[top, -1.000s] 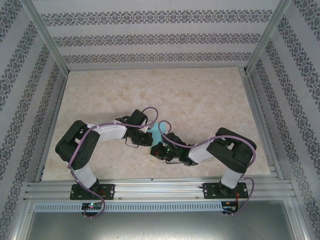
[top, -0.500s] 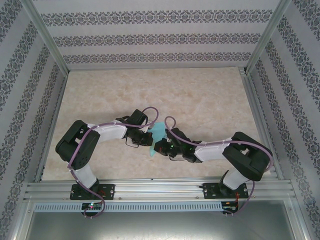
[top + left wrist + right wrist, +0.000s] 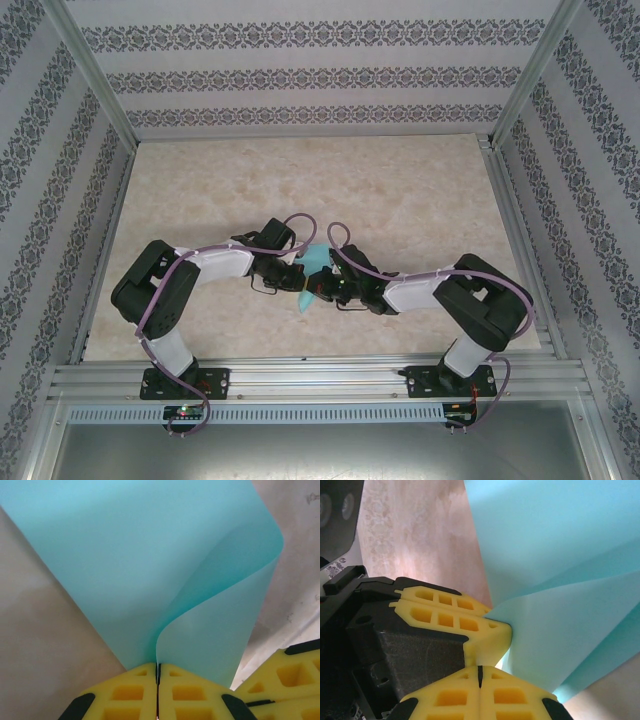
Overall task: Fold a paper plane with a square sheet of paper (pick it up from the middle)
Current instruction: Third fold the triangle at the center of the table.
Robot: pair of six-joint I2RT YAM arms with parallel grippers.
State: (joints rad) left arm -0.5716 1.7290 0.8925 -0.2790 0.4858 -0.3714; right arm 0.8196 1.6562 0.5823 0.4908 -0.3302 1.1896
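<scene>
1. The turquoise square sheet of paper [image 3: 316, 266] sits between the two wrists, over the front middle of the marbled worktop [image 3: 400, 180].
2. The left jaws are pressed together. Their yellow pads [image 3: 125, 695] meet in a thin seam, and the sheet rises straight out of that seam, so it is pinched there.
3. From the pinch the paper parts into two layers. One spreads broad and flat up and to the left; the other curls to the right in a soft round bend, not a sharp crease.
4. The right jaws are also pressed together, with their tips just beside the sheet's lower flap.
5. That flap passes close behind the right pads [image 3: 515, 700]. It may be nipped at the very tip or only touching; the right wrist view does not settle it.
6. The two sets of jaws meet the sheet at nearly the same spot, tips just beside each other.
</scene>
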